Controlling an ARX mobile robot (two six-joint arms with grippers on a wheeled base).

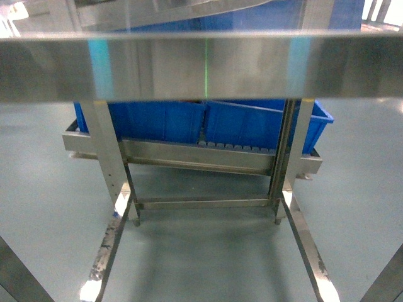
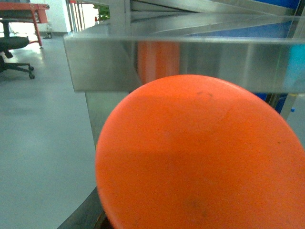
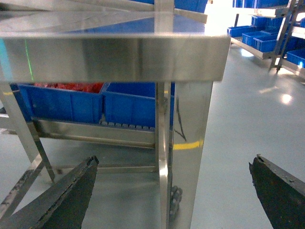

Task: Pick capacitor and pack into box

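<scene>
**Arms low beneath the steel table, with box and capacitor out of sight**

None of the three views shows the pink box or a capacitor, so where they sit cannot be told; presumably they are up on the table top, above every camera's line of sight.

The head view looks under the steel table edge (image 1: pixel 201 66) at the blue bins (image 1: pixel 208 123) on a lower rack. The right gripper (image 3: pixel 171 191) has its fingers spread wide, nothing between them, and hangs close to the table leg (image 3: pixel 188 152). The left wrist view is mostly filled by an orange disc (image 2: pixel 200 157) (what it is cannot be made out), so the state of the left gripper cannot be told.

The likely trouble is collision: raising either arm from here could strike the table's overhanging edge or the leg. With the left camera blocked, that arm would be moving nearly blind. A reach begun before the box comes into view risks heading for the blue bins instead.
</scene>
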